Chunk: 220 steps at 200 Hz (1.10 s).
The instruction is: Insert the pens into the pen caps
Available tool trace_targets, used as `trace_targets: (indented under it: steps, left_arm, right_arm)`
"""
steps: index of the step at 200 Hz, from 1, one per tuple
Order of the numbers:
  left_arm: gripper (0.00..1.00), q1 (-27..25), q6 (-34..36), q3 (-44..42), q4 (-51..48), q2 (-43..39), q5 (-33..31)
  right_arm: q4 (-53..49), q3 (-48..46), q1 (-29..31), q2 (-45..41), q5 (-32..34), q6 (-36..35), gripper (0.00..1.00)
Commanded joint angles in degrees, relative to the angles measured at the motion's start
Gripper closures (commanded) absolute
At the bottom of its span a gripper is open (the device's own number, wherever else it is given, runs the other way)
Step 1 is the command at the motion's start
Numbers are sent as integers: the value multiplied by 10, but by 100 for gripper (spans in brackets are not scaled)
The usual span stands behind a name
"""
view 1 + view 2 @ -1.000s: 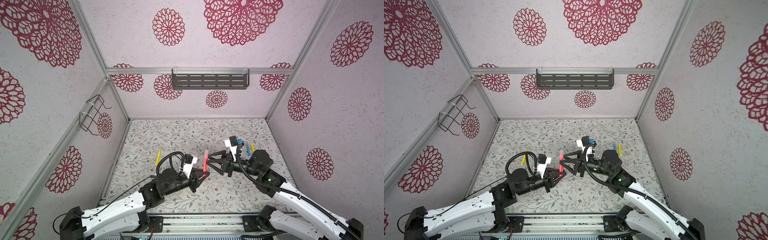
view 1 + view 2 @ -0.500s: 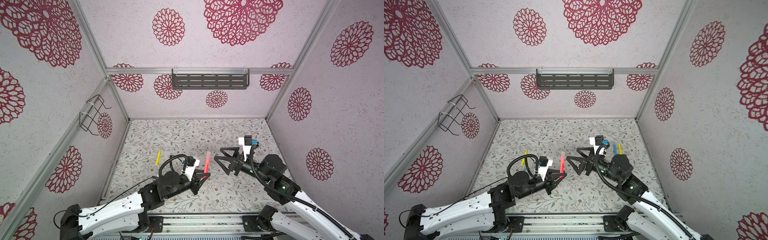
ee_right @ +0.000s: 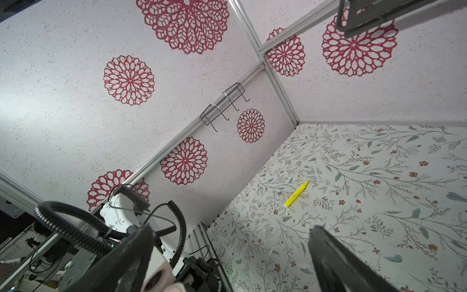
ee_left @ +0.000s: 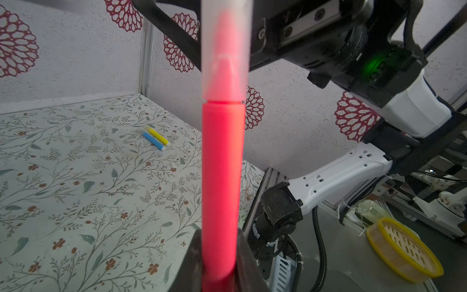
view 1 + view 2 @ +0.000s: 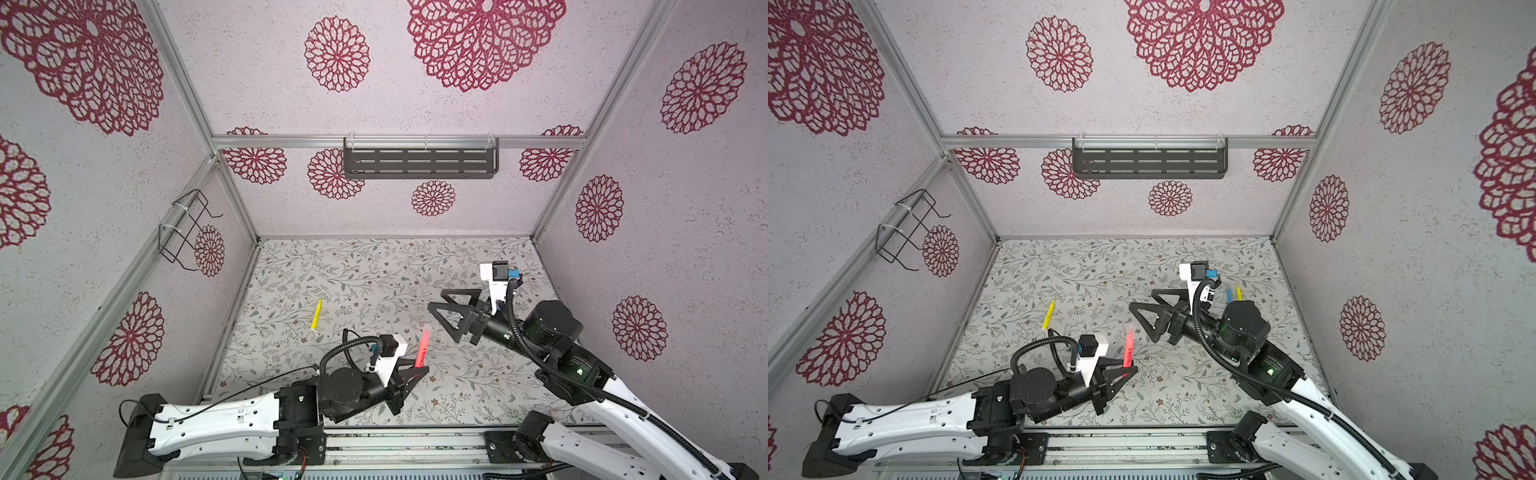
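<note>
pens, four sighted, entered by place.

item 1: red-pink pen (image 5: 422, 352). my left jaws are pressed nearly together on its lower end. it stands close to upright above the table (image 5: 374, 270). in the left wrist view a clear cap (image 4: 225, 48) sits over its upper end, and the seam looks closed as far as i can judge.

item 2: right jaws. spread wide and empty, they hang near the capped end, off to its right, and do not touch it.

item 3: yellow pen (image 5: 316, 314). it lies loose on the table, left of the held pen and farther back. its long axis runs from the front rail (image 5: 415, 444) toward the back wall, slightly slanted. my left arm (image 5: 216, 428) is the nearer. i can make out no cap on it.

item 4: blue pen (image 5: 1229, 294) and second yellow pen (image 5: 1238, 292). they lie side by side near the right wall, behind my right arm (image 5: 582, 365), which is the nearer. i cannot tell whether they are capped.

judgement: item 1 looks finished. the next fetch depends on which loose pen lies on which arm's side.

surface: flat, floral print.

room: pale walls with red rosettes, a dark slotted shelf (image 5: 419, 162) on the back wall and a wire rack (image 5: 183, 228) on the left wall.
</note>
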Motion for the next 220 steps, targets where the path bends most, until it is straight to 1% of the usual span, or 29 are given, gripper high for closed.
trace_targets:
  steps: [1,29,47,69,85,103,120,131,163,190,203,220]
  left_arm:
    - [100,-25,-6,-9,4,1,-54]
    - [100,-39,-17,-18,27,9,-63]
    - [100,-40,-17,-12,21,13,-65]
    - [100,-40,-3,-12,8,11,-79]
    - [100,-38,2,-23,16,8,-88]
    - [100,-27,-6,-30,25,10,-77]
    - [100,-16,-13,-30,33,23,-60]
    - [100,-8,-19,-25,32,34,-50]
    - [100,16,-29,-16,36,57,-20]
    - [100,26,-34,-11,39,66,-10]
    - [100,30,-34,-15,53,72,-9]
    - [100,37,-35,-13,61,84,-4]
  right_arm:
    - [-80,54,31,14,88,-29,1]
    - [-115,69,58,28,136,-22,1]
    - [-119,61,71,20,151,-29,1]
    - [-114,43,75,4,154,-48,2]
    - [-117,33,75,-6,151,-59,3]
    - [-117,20,75,-15,145,-64,6]
    - [-116,9,76,-26,144,-67,11]
    - [-111,0,76,-34,144,-66,20]
    - [-107,-5,76,-45,133,-79,36]
    - [-105,-6,75,-44,136,-84,38]
    - [-107,-6,76,-42,140,-87,44]
    - [-116,-5,76,-34,138,-94,45]
